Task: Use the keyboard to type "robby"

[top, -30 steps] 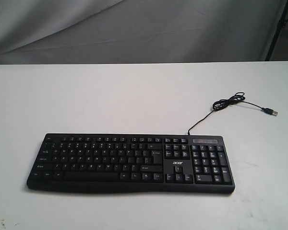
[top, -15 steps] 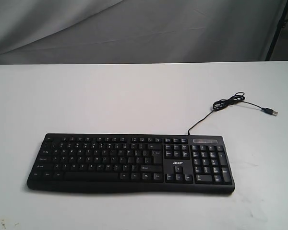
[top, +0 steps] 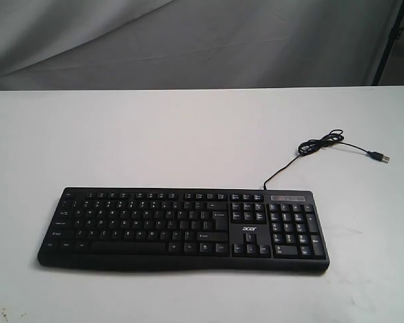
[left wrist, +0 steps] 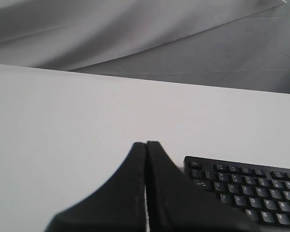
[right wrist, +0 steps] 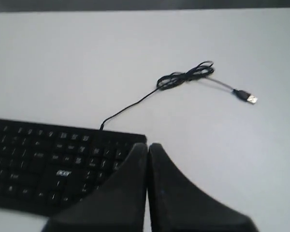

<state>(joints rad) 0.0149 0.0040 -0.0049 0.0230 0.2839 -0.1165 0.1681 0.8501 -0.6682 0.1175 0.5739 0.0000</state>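
On the table [top: 188, 134], toward the near edge and set crosswise: the keyboard [top: 155, 229], number pad [top: 295, 229] at the right end. From its back edge, running away and rightward: the cable [top: 281, 169], bunched into a coil [top: 320, 142] behind that end, plug [top: 382, 158] farther right.

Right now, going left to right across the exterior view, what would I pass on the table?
On the keyboard: letter keys → acer logo → number pad; then, beyond its right end, the USB plug.
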